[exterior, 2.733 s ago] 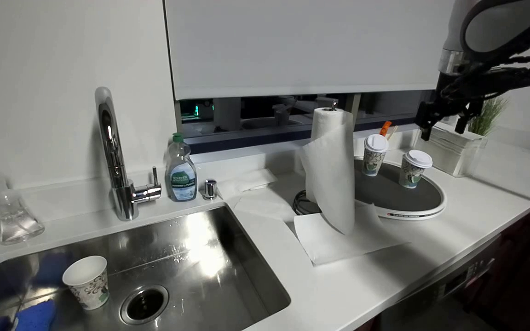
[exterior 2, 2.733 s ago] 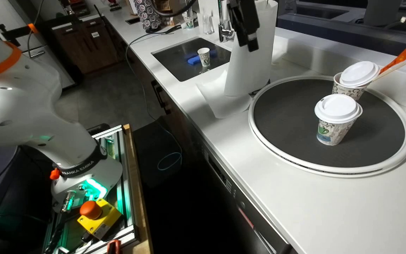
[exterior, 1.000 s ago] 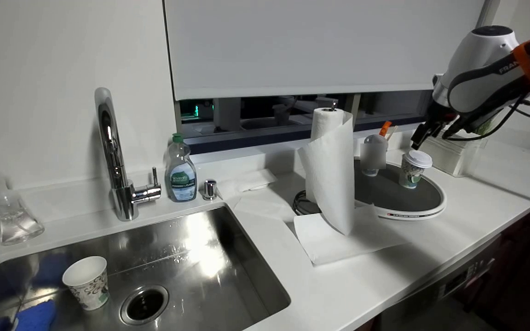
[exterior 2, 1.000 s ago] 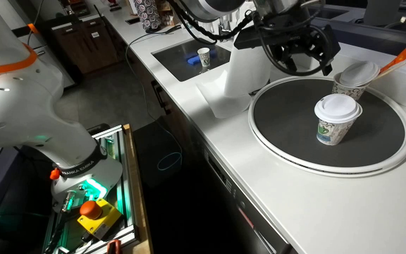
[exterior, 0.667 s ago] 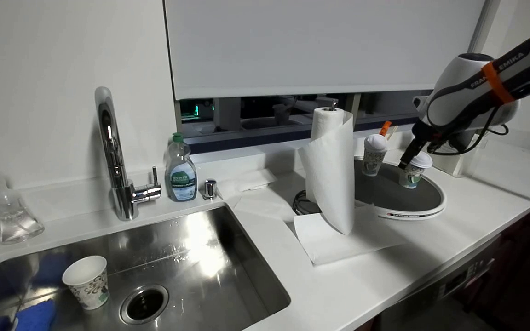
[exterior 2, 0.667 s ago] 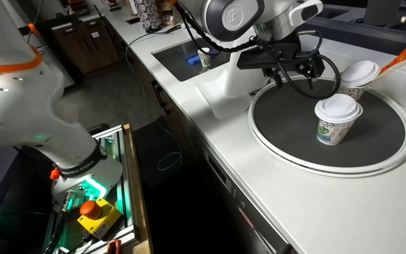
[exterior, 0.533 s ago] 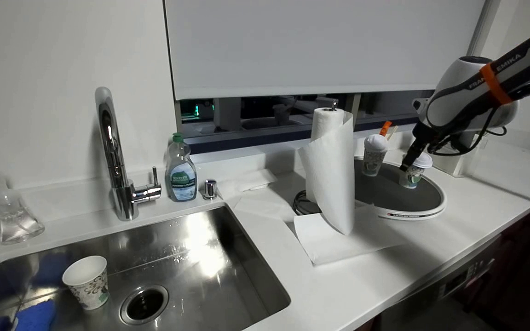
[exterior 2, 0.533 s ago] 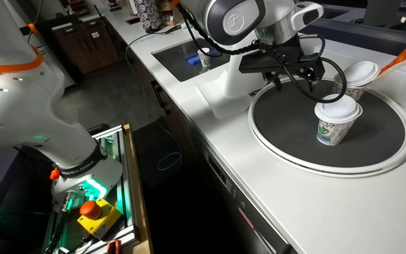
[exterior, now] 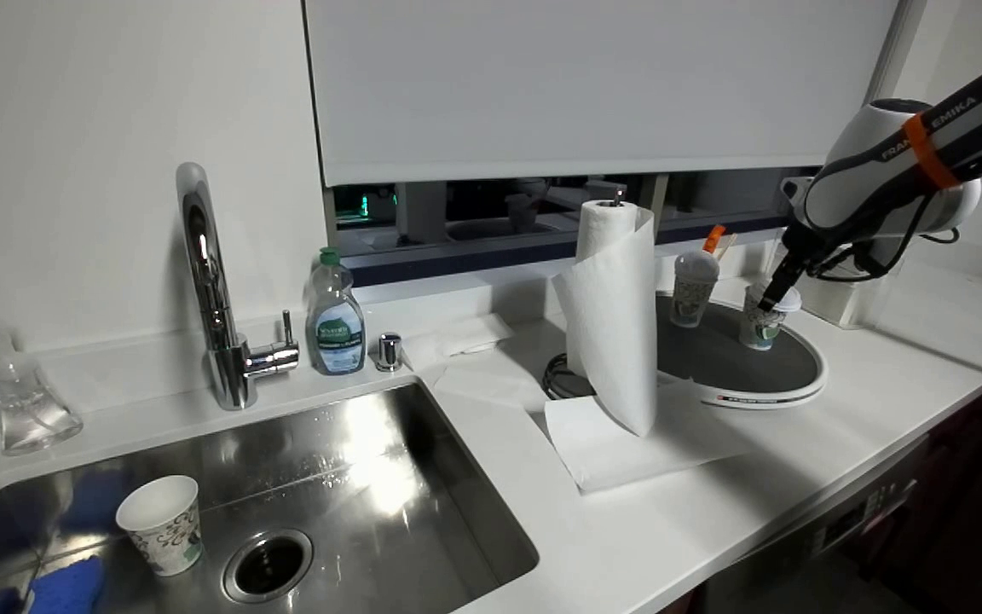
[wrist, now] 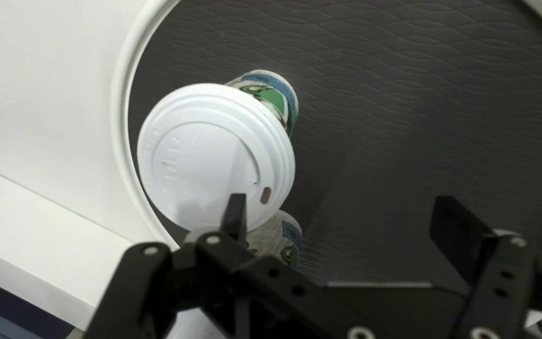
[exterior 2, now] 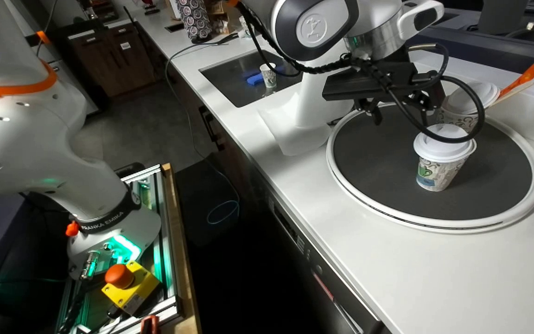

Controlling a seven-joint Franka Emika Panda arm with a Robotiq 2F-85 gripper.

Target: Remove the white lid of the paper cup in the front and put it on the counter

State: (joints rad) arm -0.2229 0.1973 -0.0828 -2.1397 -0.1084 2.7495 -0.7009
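In the wrist view, the empty gripper (wrist: 341,200) spreads wide along the bottom; left of centre, the white sip lid (wrist: 207,153) caps the patterned paper cup (wrist: 272,96). This looks like the approach; next, the 2 jaws should straddle the lid and lift it to the counter (exterior 2: 457,278).

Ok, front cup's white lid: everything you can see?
The white lid is round and plastic-looking, with stepped ridges near its edge, faint embossed marks on top and a small oval opening to one side. It sits top-up on the paper cup, overhanging its sides, above the dark tray. The fingers are apart; one overlaps the lid in the wrist view, but contact can't be told.
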